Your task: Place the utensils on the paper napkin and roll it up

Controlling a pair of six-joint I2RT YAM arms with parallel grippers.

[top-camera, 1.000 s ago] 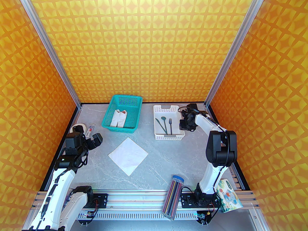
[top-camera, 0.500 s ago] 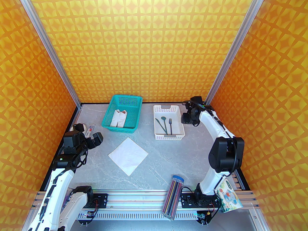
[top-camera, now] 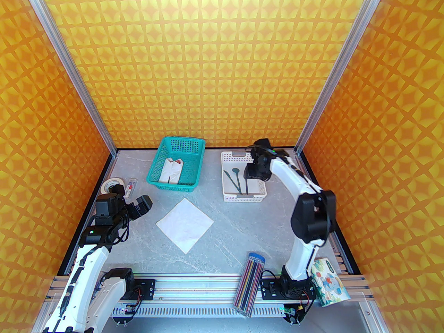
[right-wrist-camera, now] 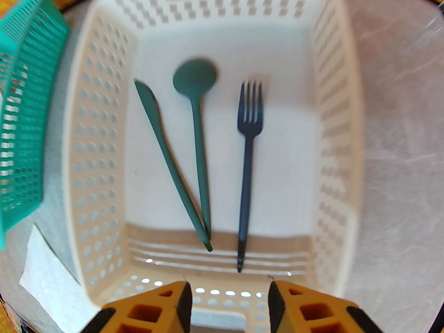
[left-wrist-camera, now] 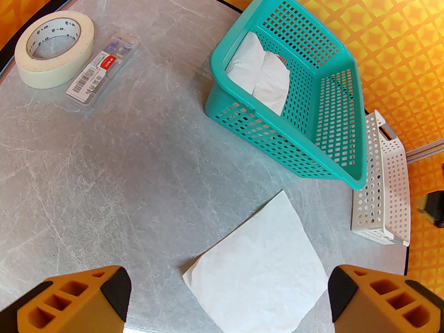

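The left arm (top-camera: 85,258) sits low and bent at its side, the left tool (left-wrist-camera: 225,300) spread wide and empty, while the right arm (top-camera: 291,179) stretches far forward, elbow raised, the right tool (right-wrist-camera: 229,304) pointing down, partly parted, gripping nothing.

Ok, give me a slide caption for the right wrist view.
Right gripper, open and empty, poised over the white perforated tray holding the knife, spoon and fork.

A teal mesh basket (top-camera: 158,165) stands toward the far edge of the grey marbled desk (top-camera: 242,227), holding white folded bundles (top-camera: 171,170). Just right of it is a white perforated tray (top-camera: 244,197). A tape roll (top-camera: 110,185) and a small clear case (top-camera: 130,186) lie by the left edge. A pencil case (top-camera: 250,283) overhangs the near edge, and a cartoon-printed box (top-camera: 327,283) stands at the near right corner.
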